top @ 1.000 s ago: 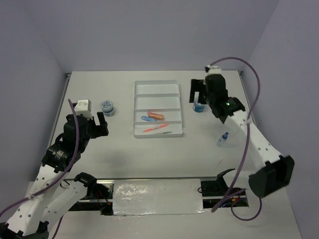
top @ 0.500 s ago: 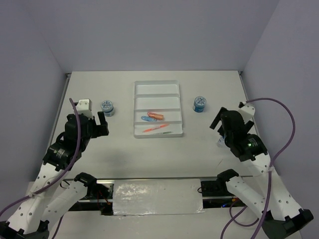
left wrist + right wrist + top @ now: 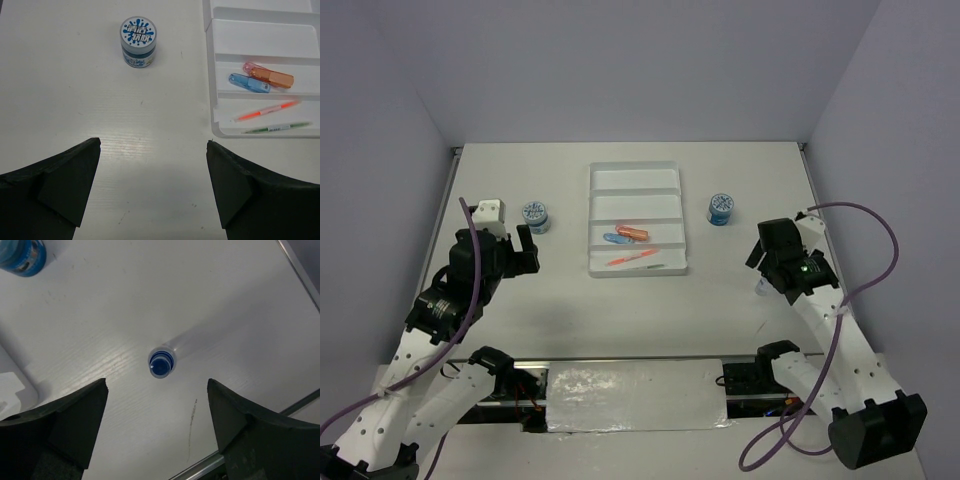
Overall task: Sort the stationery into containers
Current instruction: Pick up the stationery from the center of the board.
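The white four-compartment tray sits mid-table. Its third compartment holds orange, pink and blue sticks. The nearest compartment holds an orange pen and a green pen. One blue-white tub stands left of the tray and shows in the left wrist view. The other tub stands right of the tray. The white-blue tube stands upright, seen cap-on. My right gripper is open and empty above it. My left gripper is open and empty, short of the left tub.
The tray's corner and the right tub show at the left of the right wrist view. The table's metal front edge and right edge run close to the tube. Walls enclose the table on three sides.
My right arm has swung back from beside the right tub to above the white-blue tube near the table's right front. The left arm has not moved.
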Controlling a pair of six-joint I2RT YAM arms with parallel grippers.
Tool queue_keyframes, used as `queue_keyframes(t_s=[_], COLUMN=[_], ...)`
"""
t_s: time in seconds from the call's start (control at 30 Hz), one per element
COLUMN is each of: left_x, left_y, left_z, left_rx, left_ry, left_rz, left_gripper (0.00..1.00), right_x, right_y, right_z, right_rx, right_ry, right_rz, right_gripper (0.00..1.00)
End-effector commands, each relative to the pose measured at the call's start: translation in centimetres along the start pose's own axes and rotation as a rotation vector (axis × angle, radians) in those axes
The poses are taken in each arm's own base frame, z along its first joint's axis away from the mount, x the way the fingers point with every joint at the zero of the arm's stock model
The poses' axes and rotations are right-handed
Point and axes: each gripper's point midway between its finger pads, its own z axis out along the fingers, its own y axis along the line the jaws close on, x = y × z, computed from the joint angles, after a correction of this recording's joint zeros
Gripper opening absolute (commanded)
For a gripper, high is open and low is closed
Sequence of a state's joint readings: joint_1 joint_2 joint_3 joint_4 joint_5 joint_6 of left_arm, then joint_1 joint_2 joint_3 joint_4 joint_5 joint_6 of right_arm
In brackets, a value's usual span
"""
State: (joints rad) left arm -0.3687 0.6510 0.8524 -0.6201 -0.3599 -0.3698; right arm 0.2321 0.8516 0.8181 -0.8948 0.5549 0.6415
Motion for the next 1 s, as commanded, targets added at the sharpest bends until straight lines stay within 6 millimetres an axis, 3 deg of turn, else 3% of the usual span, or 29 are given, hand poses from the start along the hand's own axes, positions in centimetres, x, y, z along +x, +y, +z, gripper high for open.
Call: queue_keyframes(t_s=[0.0, 0.17, 0.27, 0.4, 0.63, 0.77, 0.97], left_x=[-1.0, -1.0, -1.0, -1.0, -0.9, -1.0, -0.9], left_y=[-0.5, -0.9, -1.1, -1.3, -1.6, -1.7, -2.2], left_z=[-0.2, -0.2, -0.3, -0.3, -0.2, -0.3, -0.2], left_rx=[0.031, 0.052, 0.064, 0.076, 0.093, 0.100, 0.126], left_ry=[-0.040, -0.038, -0.040, -0.036, -0.030, -0.033, -0.027], left_rz=[-0.013, -0.010, -0.009, -0.006, 0.000, -0.001, 0.005], left_gripper=[0.99, 0.99, 0.99, 0.99, 0.99, 0.99, 0.99], right_x=[0.1, 1.0, 1.2, 2.3, 2.6, 3.3, 2.6], right_y=[0.3, 0.8, 0.9, 0.9, 0.6, 0.9, 0.8], right_z=[0.8, 1.9, 2.7, 4.1, 5.5, 6.5, 6.1], right_rx=[-0.015, -0.014, -0.006, 0.016, 0.028, 0.022, 0.005], right_ry=[0.016, 0.081, 0.095, 0.153, 0.164, 0.203, 0.162], right_rz=[0.002, -0.034, -0.032, -0.056, -0.048, -0.066, -0.057], right_gripper=[0.85, 0.68, 0.63, 0.62, 0.61, 0.53, 0.40])
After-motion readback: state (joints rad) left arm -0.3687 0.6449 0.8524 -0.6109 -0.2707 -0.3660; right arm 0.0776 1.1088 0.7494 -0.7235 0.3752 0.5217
